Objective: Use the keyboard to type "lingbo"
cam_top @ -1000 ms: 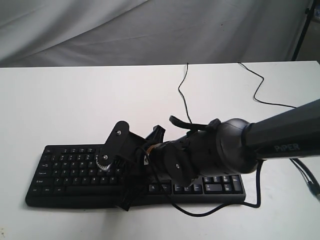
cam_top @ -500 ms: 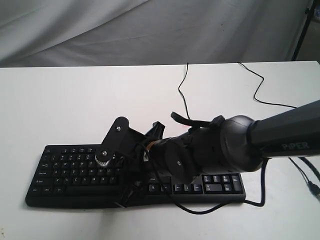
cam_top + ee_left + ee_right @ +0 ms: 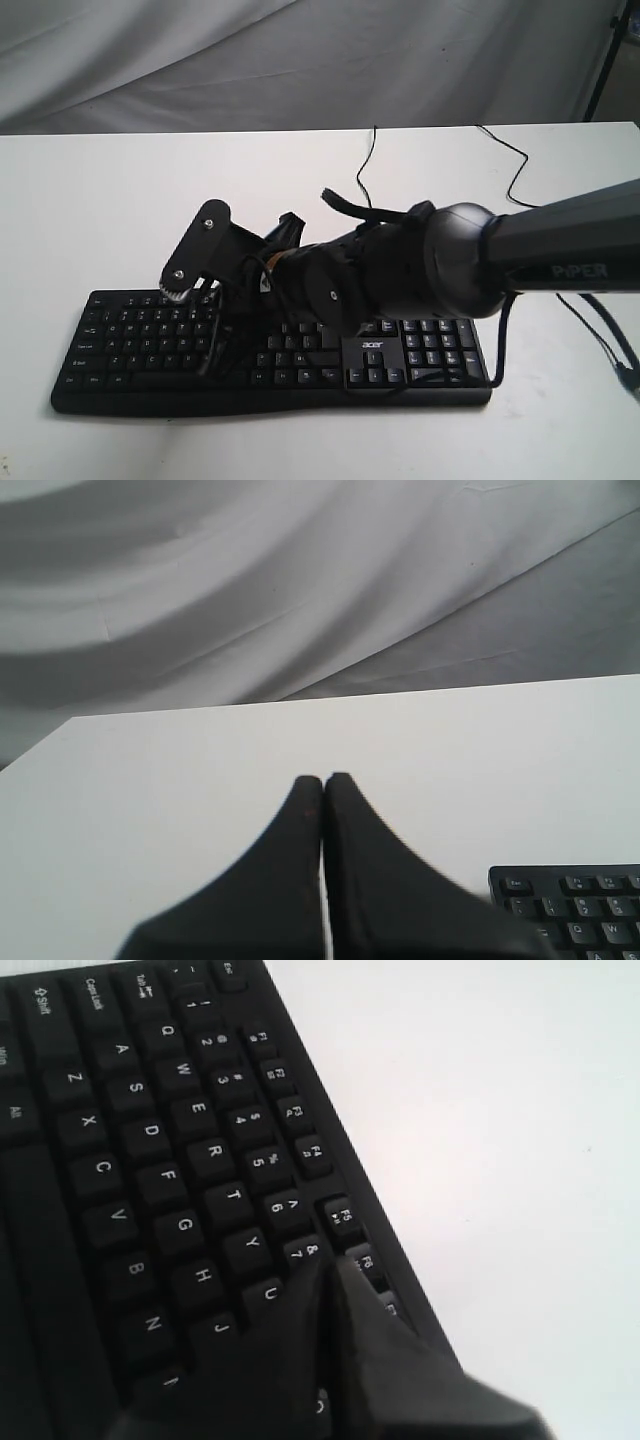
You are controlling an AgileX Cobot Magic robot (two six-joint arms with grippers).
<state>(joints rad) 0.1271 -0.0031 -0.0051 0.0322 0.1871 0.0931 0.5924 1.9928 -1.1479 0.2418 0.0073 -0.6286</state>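
The black keyboard (image 3: 130, 340) lies near the table's front edge, its white "acer" logo (image 3: 371, 343) showing. My right arm reaches across it toward the left. The right gripper (image 3: 213, 330) is shut and points down onto the upper rows of keys. In the right wrist view its tip (image 3: 335, 1265) sits beside the 7 key (image 3: 300, 1252) and the U key (image 3: 268, 1293), covering the keys just past them; which key it touches is hidden. The left gripper (image 3: 323, 778) is shut on nothing above bare table, with the keyboard's Esc corner (image 3: 570, 900) beside it.
The keyboard's thin black cable (image 3: 365, 170) runs toward the back of the white table (image 3: 120, 200). A second black cable (image 3: 520, 175) curls at the back right. Grey cloth (image 3: 300, 60) hangs behind the table.
My right gripper has moved from the keyboard's front edge toward the back and left, onto the upper key rows. The acer logo and the keys round it have come into view.
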